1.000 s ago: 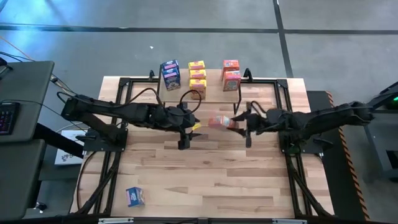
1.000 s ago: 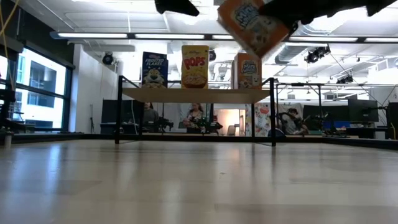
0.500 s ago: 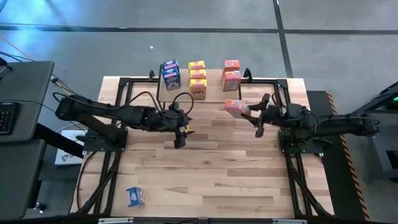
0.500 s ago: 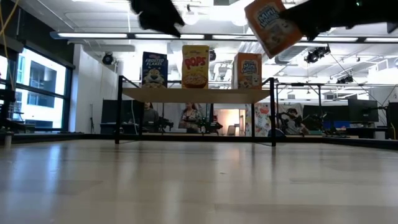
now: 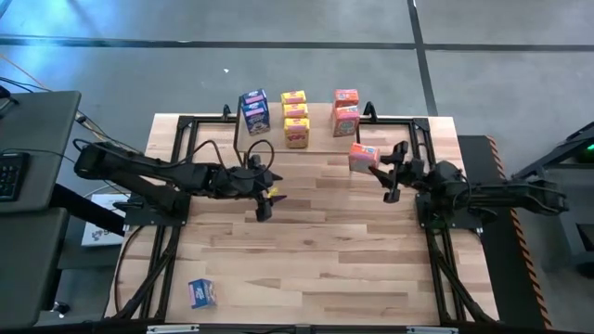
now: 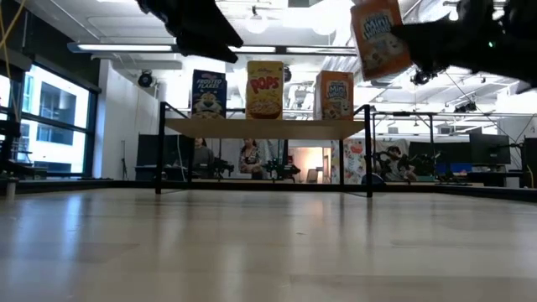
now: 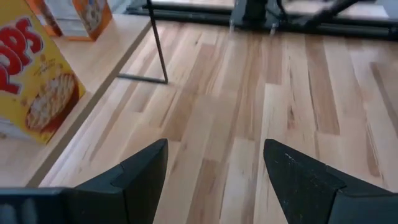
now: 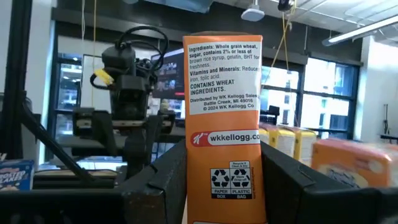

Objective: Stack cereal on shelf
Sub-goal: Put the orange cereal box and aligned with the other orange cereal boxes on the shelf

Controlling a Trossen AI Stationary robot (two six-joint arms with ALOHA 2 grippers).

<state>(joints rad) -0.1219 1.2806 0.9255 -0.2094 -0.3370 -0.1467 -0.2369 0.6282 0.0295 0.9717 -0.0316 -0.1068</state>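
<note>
Wooden surface [image 5: 306,232]: right tool [image 5: 379,167] clamps orange cereal box [image 5: 363,157] near shelf [image 5: 320,139]; left tool [image 5: 269,196] wide, empty

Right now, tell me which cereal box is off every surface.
The orange-red box in the right claw, held in the air; the others stand on the shelf or table.

A light wooden tabletop [image 5: 306,241] fills the middle of the high view, set on grey floor [image 5: 139,56] crossed by dark lines. At the left edge stands a dark desk [image 5: 32,158] carrying a keyboard [image 5: 9,174].
</note>
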